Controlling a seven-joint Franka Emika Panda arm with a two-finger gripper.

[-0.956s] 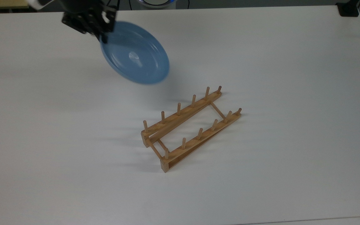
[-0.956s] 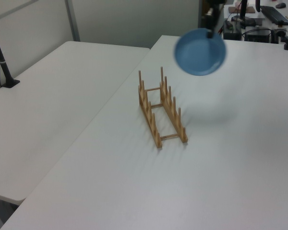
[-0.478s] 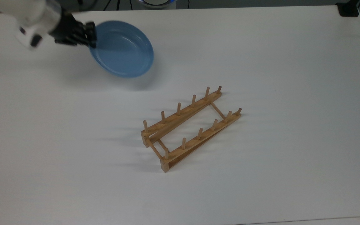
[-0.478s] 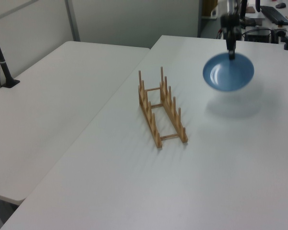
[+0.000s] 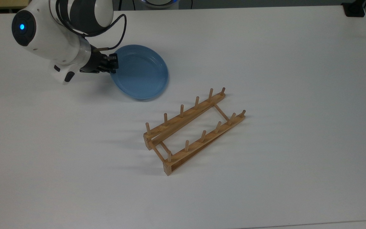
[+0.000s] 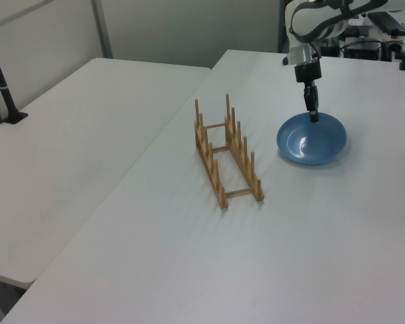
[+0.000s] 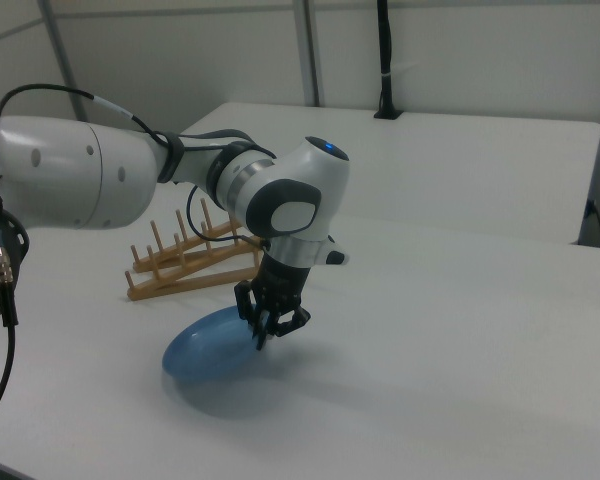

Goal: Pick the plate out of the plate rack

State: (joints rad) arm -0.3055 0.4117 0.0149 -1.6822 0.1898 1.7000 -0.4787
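Note:
The light-blue plate [image 5: 141,73] [image 6: 312,138] [image 7: 212,342] lies nearly flat at the white table, up and left of the rack in the top view. My gripper [image 5: 113,64] [image 6: 313,115] [image 7: 265,330] is shut on its rim, at the plate's left edge in the top view. The wooden plate rack [image 5: 194,128] [image 6: 227,150] [image 7: 195,262] stands bare, with nothing between its pegs, in the middle of the table.
The white arm [image 5: 59,28] reaches in from the top view's upper left. A second white table [image 6: 67,148] adjoins on the left view's left. A black clamp [image 5: 354,9] sits at the top view's far right corner.
The arm has lowered the plate from the air down to the table and shifted it toward the rack, levelling it out. The rack has not moved.

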